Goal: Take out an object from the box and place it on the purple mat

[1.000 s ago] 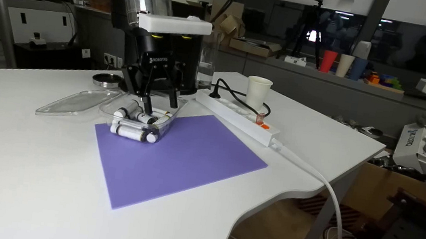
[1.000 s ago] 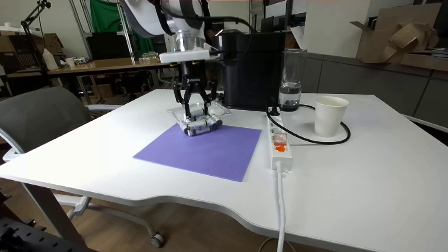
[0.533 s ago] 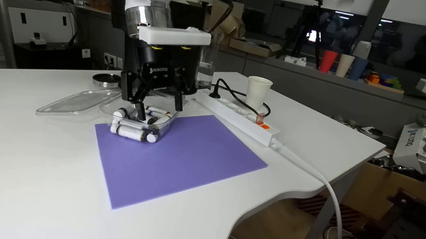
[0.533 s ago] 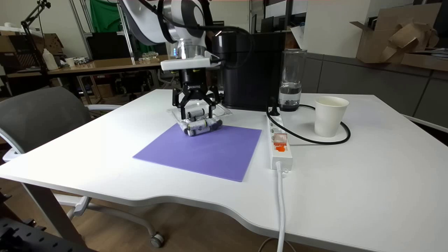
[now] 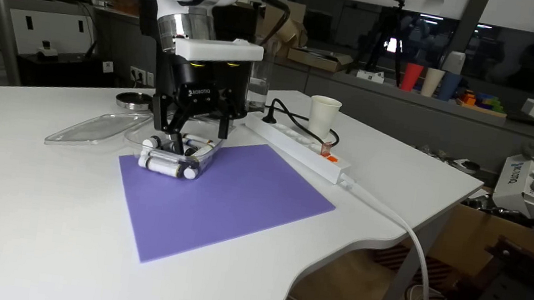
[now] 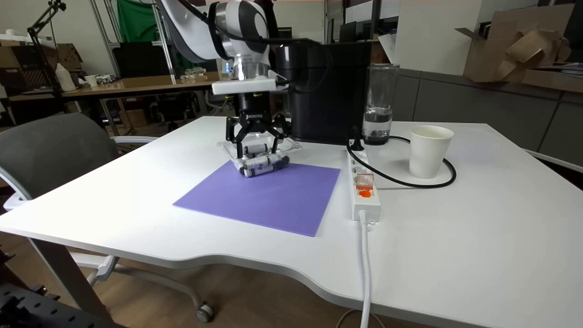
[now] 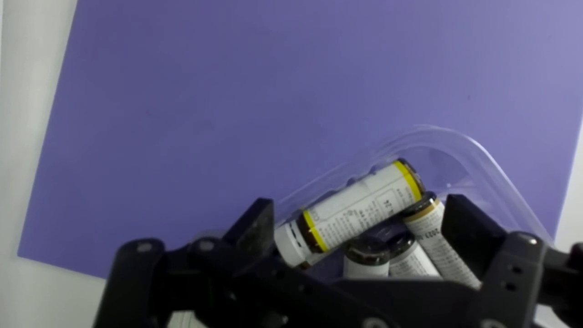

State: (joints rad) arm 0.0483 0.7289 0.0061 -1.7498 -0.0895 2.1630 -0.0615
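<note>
Several small white cylinders with dark ends (image 7: pixel 364 205) lie in the clear box (image 7: pixel 496 171), one of them with yellow bands resting askew along the near wall. The box, itself partly over one corner of the purple mat (image 5: pixel 240 203), shows in both exterior views. My gripper (image 7: pixel 360 216) points down into it with its jaws wide apart. In the wrist view the white cap of the banded cylinder is close to one fingertip; whether they touch I cannot tell. Nothing is gripped. In an exterior view one finger (image 5: pixel 177 144) hides part of the cylinders behind it.
Beside the box lies its flat transparent lid (image 5: pixel 96 128), with a round metal dish (image 5: pixel 133 100) behind. A white power strip (image 5: pixel 298 146) with a black cable, a paper cup (image 5: pixel 323 116) and a glass cylinder (image 6: pixel 378 123) stand across the table. A tall black machine (image 6: pixel 325 91) rises behind.
My arm has come down over the box, and the gripper's jaws have spread from partly open to wide. The box, lid and mat have stayed in place.
</note>
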